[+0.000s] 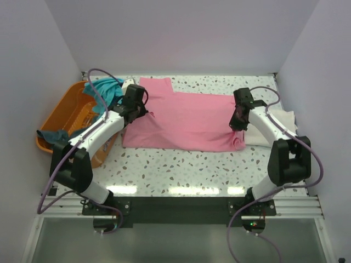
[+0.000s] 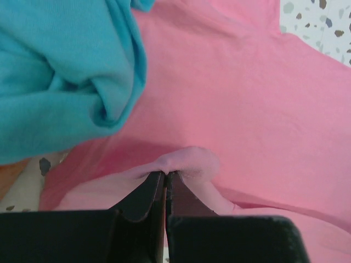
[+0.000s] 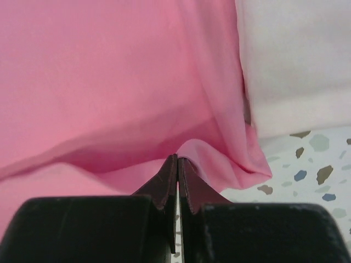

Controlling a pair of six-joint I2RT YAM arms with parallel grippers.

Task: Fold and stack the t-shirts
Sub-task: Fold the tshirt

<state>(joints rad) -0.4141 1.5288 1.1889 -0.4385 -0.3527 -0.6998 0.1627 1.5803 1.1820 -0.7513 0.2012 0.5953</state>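
A pink t-shirt lies spread across the middle of the speckled table. The left gripper is pinched tight on a fold at the shirt's left edge, and the right gripper is pinched on its right edge. A teal t-shirt spills from the orange basket at the far left. A cream-white t-shirt lies at the right.

T-shirts: four in all.
- pink t-shirt: one
- cream-white t-shirt: one
- teal t-shirt: one
- dark slate-blue t-shirt: one

Orange basket: one.
Arms: two, left arm and right arm.
End effectors: two, left end effector and right end effector, two fingers each.
Speckled counter: one.
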